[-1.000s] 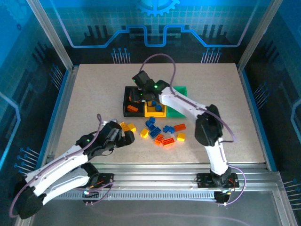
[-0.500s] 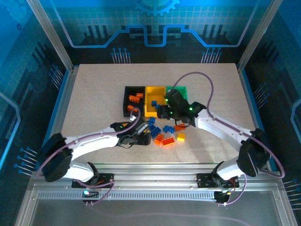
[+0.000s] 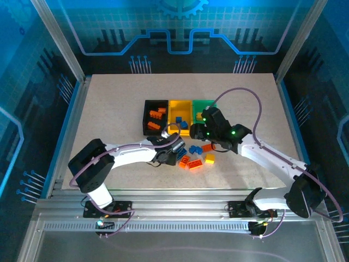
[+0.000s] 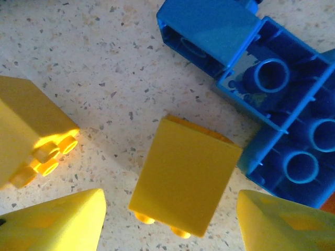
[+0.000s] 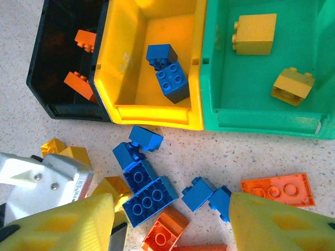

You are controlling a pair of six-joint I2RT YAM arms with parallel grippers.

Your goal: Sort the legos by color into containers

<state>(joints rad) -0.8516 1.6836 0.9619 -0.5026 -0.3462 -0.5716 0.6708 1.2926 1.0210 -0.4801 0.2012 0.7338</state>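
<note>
A small yellow lego (image 4: 183, 175) lies on its side on the table between my left gripper's (image 4: 170, 222) yellow fingertips (image 4: 57, 222), with a gap on each side; the jaws are open. Another yellow lego (image 4: 29, 136) and blue legos (image 4: 282, 120) lie beside it. My right gripper (image 5: 170, 225) hangs open and empty over blue legos (image 5: 152, 201) and an orange one (image 5: 167, 230). The containers stand in a row: black (image 5: 68, 112) with orange legos, yellow (image 5: 152, 112) with blue ones (image 5: 167, 73), green (image 5: 261, 120) with yellow ones (image 5: 255, 34).
From above, the loose pile (image 3: 188, 159) lies just in front of the bins (image 3: 171, 117), with both grippers crowded over it, left (image 3: 171, 149) and right (image 3: 199, 133). A flat orange plate (image 5: 277, 189) sits at the pile's right. Bare tabletop (image 3: 109, 109) surrounds the bins.
My left arm has swung right into the pile, jaws narrowing around the yellow lego. My right arm has drawn back from over the bins to the pile's right side.
</note>
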